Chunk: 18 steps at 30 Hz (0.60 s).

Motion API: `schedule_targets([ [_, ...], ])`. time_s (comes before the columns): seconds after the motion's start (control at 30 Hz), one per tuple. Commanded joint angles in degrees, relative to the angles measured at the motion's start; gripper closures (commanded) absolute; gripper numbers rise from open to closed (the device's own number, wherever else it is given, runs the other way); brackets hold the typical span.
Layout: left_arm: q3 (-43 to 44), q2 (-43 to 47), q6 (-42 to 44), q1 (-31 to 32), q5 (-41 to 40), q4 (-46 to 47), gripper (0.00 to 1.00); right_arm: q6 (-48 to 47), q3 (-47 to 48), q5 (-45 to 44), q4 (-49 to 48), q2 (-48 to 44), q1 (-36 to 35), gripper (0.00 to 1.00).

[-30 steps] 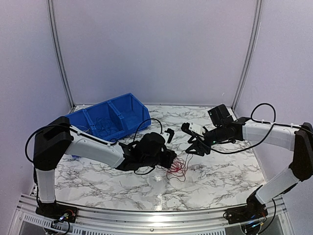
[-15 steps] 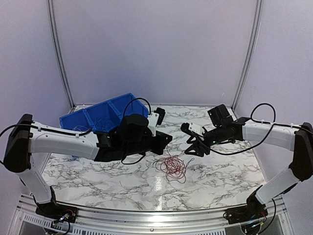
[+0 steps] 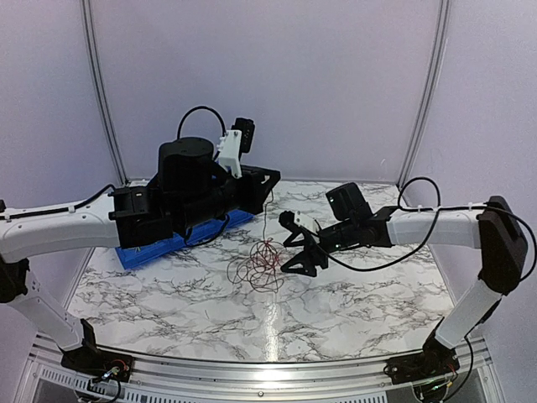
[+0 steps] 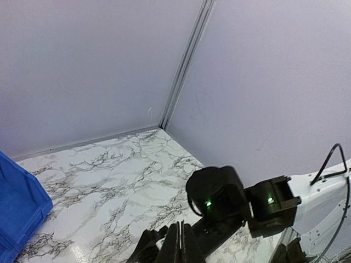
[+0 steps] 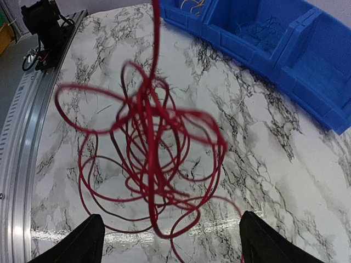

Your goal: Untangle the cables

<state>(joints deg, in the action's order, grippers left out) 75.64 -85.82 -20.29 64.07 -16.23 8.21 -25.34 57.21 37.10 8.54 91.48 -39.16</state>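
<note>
1 tangle: red cables point(image 3: 258, 267) hang in loops over the table point(image 3: 361, 294), beside the right gripper
Left gripper point(image 3: 270, 181): pinched tight on a strand, raised high
Right gripper point(image 3: 295, 245): jaws spread wide, holding nothing
Surface: white marble pattern, grey veins
Room: pale lilac walls; blue bin point(image 3: 147, 250) back left

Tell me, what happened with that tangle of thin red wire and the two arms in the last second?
The left gripper, shut on the tangle of thin red wire, rose and swung toward the back, hoisting the tangle so it hangs by a strand. The right gripper moved left toward it and opened wider. The blue plastic bin and white marble table seem unmoved.
</note>
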Motion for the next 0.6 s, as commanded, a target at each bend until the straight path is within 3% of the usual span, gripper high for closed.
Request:
schedule_targets([
  [0.0, 2.68, 1.8, 1.11, -0.02, -2.27, -2.94, 1.0, 3.18, 3.11, 0.4, -5.66, 5.1, -2.48, 0.13],
  [0.23, 4.76, 2.87, 1.46, 0.42, -3.01, -4.74, 1.0, 7.06, 4.46, 1.18, -11.32, 6.73, -3.44, 0.13],
  [0.43, 4.43, 2.51, 1.1, 0.44, -3.39, -4.7, 1.0, 7.93, -0.05, 1.28, -15.74, 1.57, -3.42, 0.17],
  [0.5, 4.95, 2.24, 1.0, 0.52, -3.22, -4.71, 1.0, 7.88, -0.37, 1.24, -16.17, 1.56, -3.39, 0.36],
  [0.57, 5.97, 1.92, 1.28, 0.61, -3.2, -4.95, 1.0, 7.73, 0.08, 0.36, -15.41, 2.92, -3.32, 0.7],
])
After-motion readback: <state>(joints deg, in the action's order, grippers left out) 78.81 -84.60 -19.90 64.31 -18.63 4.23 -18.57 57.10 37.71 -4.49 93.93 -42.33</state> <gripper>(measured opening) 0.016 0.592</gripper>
